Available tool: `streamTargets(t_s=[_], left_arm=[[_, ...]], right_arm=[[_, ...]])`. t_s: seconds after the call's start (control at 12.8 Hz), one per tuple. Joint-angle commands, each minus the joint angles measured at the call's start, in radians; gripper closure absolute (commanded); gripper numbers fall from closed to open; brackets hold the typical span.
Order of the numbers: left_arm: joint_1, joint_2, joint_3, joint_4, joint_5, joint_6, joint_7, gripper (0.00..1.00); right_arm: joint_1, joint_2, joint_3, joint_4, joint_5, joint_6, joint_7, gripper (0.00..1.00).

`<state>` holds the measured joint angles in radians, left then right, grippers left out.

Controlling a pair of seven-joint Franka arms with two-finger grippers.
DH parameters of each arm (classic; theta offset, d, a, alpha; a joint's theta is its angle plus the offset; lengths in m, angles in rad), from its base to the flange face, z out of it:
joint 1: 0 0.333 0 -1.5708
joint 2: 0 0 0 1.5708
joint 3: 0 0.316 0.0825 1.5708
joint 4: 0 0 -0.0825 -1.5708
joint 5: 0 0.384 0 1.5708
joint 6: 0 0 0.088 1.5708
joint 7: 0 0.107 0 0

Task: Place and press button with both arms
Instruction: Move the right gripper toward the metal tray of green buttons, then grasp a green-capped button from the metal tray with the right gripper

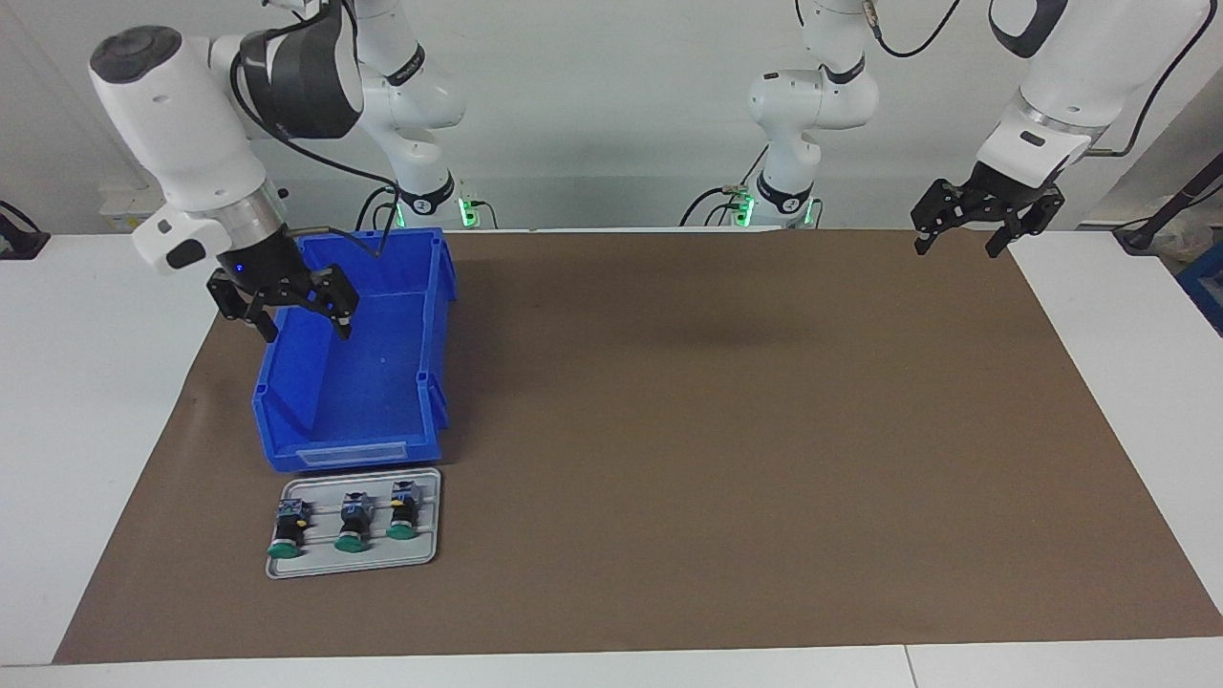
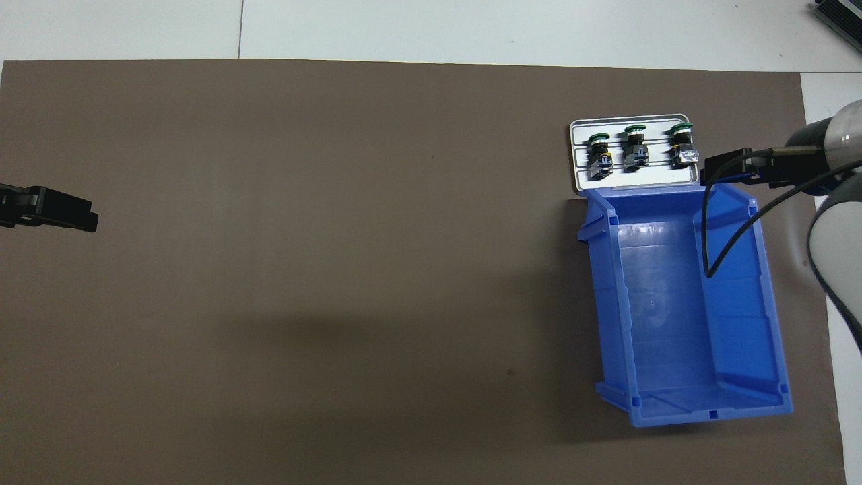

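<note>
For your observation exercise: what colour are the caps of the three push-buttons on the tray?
Green caps, seen best in the facing view.

- The brown mat [image 1: 717, 430] looks like matt paper, smooth.
- The blue bin [image 1: 435, 315] is glossy moulded plastic.
- The small tray [image 1: 430, 554] looks like pale brushed metal.
- The arms [image 1: 172, 124] have glossy white shells.
- The tabletop [image 1: 86, 382] is smooth, matt white.
</note>
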<state>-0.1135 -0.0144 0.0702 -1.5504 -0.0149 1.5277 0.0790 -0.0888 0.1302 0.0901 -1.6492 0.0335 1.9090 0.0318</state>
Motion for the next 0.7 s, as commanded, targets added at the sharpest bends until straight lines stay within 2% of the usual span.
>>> streamTargets(t_s=[0.0, 0.23, 0.39, 0.55, 0.63], left_arm=[[0.009, -0.025, -0.009, -0.028, 0.019, 0.002, 0.005, 0.0], [0.009, -0.025, -0.009, -0.028, 0.019, 0.002, 0.005, 0.0], [0.009, -0.025, -0.009, -0.028, 0.019, 0.002, 0.005, 0.0], [0.009, -0.025, -0.009, -0.028, 0.019, 0.002, 0.007, 0.0], [0.009, -0.025, -0.009, -0.028, 0.019, 0.002, 0.005, 0.0]], right_arm=[[-0.015, 0.133, 0.007, 0.017, 0.002, 0.135, 0.005, 0.13], [-0.006, 0.274, 0.007, 0.025, -0.036, 0.327, 0.002, 0.19], [-0.019, 0.363, 0.007, 0.045, -0.046, 0.408, -0.027, 0.19], [-0.022, 0.425, 0.007, 0.054, -0.041, 0.481, -0.039, 0.19], [-0.009, 0.431, 0.007, 0.054, -0.037, 0.507, -0.038, 0.19]])
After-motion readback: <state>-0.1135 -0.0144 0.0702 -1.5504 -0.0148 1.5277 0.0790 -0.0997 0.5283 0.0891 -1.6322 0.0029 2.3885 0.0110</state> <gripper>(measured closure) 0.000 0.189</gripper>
